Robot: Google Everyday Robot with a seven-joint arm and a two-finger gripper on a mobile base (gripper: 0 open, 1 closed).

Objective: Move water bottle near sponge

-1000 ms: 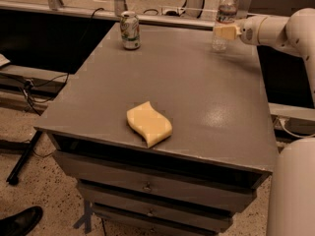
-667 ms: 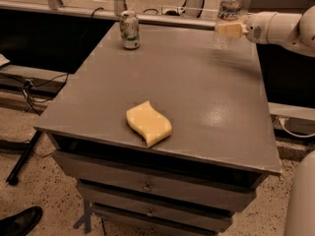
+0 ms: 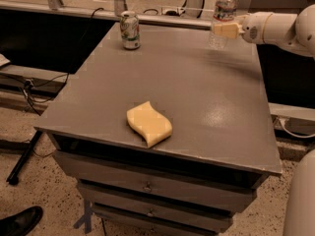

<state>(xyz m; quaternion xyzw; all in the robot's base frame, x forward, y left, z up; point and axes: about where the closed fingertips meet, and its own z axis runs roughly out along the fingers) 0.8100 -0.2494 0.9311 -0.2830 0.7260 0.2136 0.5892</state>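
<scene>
The water bottle (image 3: 225,11) is clear with a red-and-white label and stands at the far right of the grey table (image 3: 197,92). My gripper (image 3: 224,30) reaches in from the right. Its cream fingers (image 3: 227,30) are closed around the bottle's lower body. The bottle's base (image 3: 216,43) rests on or just above the tabletop, and the bottle leans slightly. The pale-yellow wavy sponge (image 3: 149,123) lies flat near the table's front edge, far from the bottle.
A green-and-white soda can (image 3: 130,30) stands at the far left of the table. Drawers (image 3: 147,186) sit under the tabletop. Cables and a rail run behind the table. A shoe (image 3: 19,222) is on the floor at the lower left.
The gripper stays at the bottle with only a slight shift. The arm behind it has moved a little and its lower-right part has shifted. The bottle has shifted slightly with the gripper; the can and sponge stand where they were.
</scene>
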